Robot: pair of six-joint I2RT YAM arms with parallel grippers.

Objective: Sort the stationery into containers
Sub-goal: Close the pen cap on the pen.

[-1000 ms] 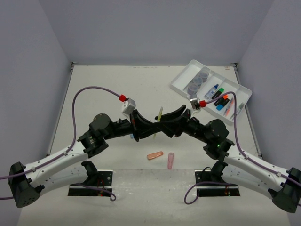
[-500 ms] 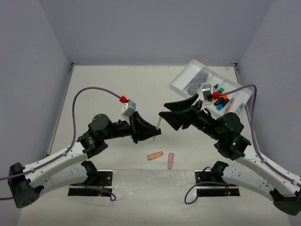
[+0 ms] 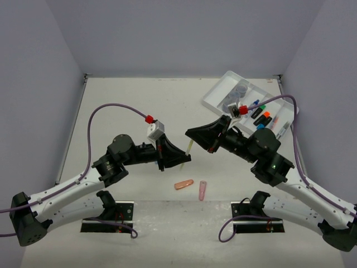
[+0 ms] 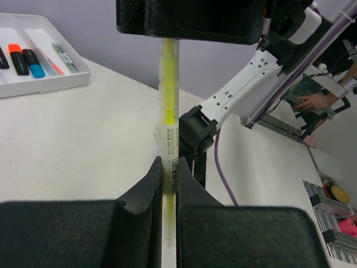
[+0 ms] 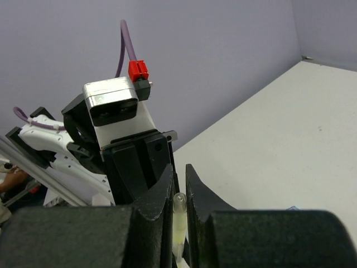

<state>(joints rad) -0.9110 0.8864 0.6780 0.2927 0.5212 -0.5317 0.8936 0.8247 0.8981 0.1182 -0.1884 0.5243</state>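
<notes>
Right gripper (image 3: pixel 192 134), gaping a moment before, had clenched its jaws on the pen's (image 3: pixel 189 147) far end. Left gripper (image 3: pixel 181 159) was grasping the near end, so the pen hung above the table (image 3: pixel 139 100) mid-scene. Fine black print ran along its clear, yellow-cored barrel, too small to read. The table was matt off-white and the walls (image 3: pixel 167 33) plain lilac. Far right, a white compartmented tray (image 3: pixel 215 88) held round pots (image 3: pixel 241 86) and capped highlighters (image 3: pixel 262 117). Near, an orange capsule (image 3: pixel 183 184) and a pink capsule (image 3: pixel 202 190) lay just apart.
</notes>
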